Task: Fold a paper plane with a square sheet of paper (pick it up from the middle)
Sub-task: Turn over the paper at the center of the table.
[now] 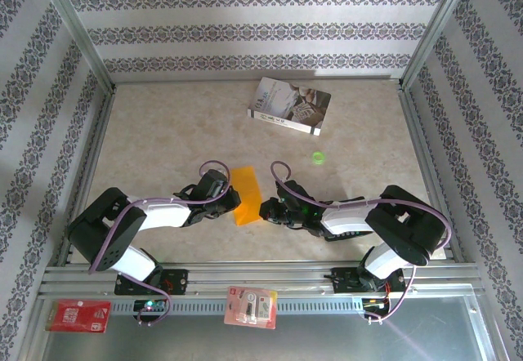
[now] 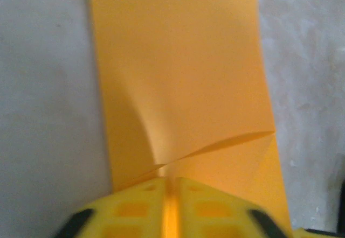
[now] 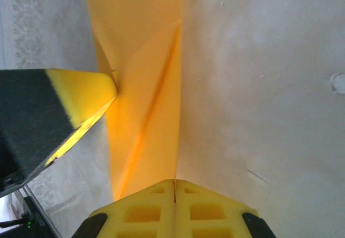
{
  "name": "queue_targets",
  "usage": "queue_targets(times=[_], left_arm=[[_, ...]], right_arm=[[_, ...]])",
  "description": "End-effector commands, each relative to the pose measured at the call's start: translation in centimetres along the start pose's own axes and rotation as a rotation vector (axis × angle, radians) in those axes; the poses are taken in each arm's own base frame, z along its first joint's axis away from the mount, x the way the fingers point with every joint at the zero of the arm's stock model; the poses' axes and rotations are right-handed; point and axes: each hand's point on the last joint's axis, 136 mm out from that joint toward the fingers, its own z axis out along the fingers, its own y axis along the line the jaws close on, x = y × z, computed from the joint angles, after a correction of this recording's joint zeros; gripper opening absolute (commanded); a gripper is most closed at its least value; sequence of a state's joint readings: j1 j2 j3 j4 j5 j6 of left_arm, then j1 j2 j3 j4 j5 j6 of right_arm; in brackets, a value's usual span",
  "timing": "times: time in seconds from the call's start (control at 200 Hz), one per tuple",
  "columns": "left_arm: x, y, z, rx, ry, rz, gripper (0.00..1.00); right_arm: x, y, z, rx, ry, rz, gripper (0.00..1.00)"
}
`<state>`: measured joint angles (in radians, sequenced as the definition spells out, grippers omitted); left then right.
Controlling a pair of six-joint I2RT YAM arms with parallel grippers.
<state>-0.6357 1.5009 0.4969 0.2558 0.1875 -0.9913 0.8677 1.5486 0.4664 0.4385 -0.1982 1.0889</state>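
Looking down from above: beige marbled bench (image 1: 163, 132) fills the centre of the frame, patterned walls on three sides.

Left arm (image 1: 139, 222) and right arm (image 1: 392, 226) both bent inward, meeting at lower centre.

Grey-white printed book (image 1: 290, 105) lies flat at upper centre, a little right, well apart from the arms.

Orange sheet of paper (image 1: 245, 193) at lower centre between the two hands, part-folded into a narrow strip. From the left wrist the sheet (image 2: 178, 76) runs from the pads up to the top of the frame, a slanted crease across it low down. From the right wrist the sheet (image 3: 145, 87) sits left of centre with a long crease running up it.

Red packet (image 1: 78, 315) at lower left and a blister pack (image 1: 252, 306) at lower centre, both on the metal rail (image 1: 327, 279) below the arm bases.

Left hand (image 1: 231, 198) at the sheet's left edge. In its own view the left hand (image 2: 170, 195) has pads close together, a sliver of orange in the slit: not gripping the sheet.

Right hand (image 1: 265, 208) at the sheet's lower right corner. In its own view the right hand (image 3: 174, 195) has pads pressed together, with the sheet's edge running into the seam.

Small green object (image 1: 318, 158) on the bench right of centre, below the book; too small to tell what it is.
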Motion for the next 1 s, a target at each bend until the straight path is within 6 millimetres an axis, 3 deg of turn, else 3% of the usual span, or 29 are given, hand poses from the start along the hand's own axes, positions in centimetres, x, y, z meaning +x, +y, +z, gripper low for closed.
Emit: queue_targets(times=[0.0, 0.14, 0.245, 0.4, 0.49, 0.59, 0.739, 0.884, 0.994], left_arm=[[-0.2, -1.1, -1.1, 0.009, -0.001, 0.038, 0.35], [-2.6, -5.5, -4.1, 0.135, -0.078, 0.094, 0.52], [-4.5, -7.6, -7.1, 0.201, -0.149, 0.119, 0.60], [-6.9, -6.5, -10.8, 0.189, -0.249, 0.103, 0.69], [-7.8, -4.9, -12.0, 0.158, -0.276, 0.076, 0.69], [-8.2, -3.0, -12.3, 0.122, -0.268, 0.026, 0.69], [-8.1, -0.9, -11.9, 0.103, -0.235, -0.048, 0.68], [-7.4, -0.4, -11.3, 0.101, -0.177, -0.069, 0.67], [-6.9, -0.8, -10.5, 0.119, -0.114, -0.073, 0.65]], right_arm=[[-1.0, 0.3, -0.8, 0.014, -0.024, -0.058, 0.00], [-2.3, -0.3, -2.2, 0.040, 0.018, -0.111, 0.00], [-4.1, -0.9, -4.8, 0.105, 0.051, -0.189, 0.00], [-7.2, -0.4, -10.4, 0.345, 0.034, -0.476, 0.00], [-7.5, 0.7, -11.8, 0.440, 0.052, -0.614, 0.00], [-6.3, 1.7, -10.9, 0.519, 0.108, -0.743, 0.00], [-2.5, 2.4, -6.8, 0.503, 0.217, -0.796, 0.00], [1.3, 3.7, -3.2, 0.385, 0.275, -0.780, 0.00], [3.1, 4.3, -1.6, 0.296, 0.294, -0.747, 0.03]])
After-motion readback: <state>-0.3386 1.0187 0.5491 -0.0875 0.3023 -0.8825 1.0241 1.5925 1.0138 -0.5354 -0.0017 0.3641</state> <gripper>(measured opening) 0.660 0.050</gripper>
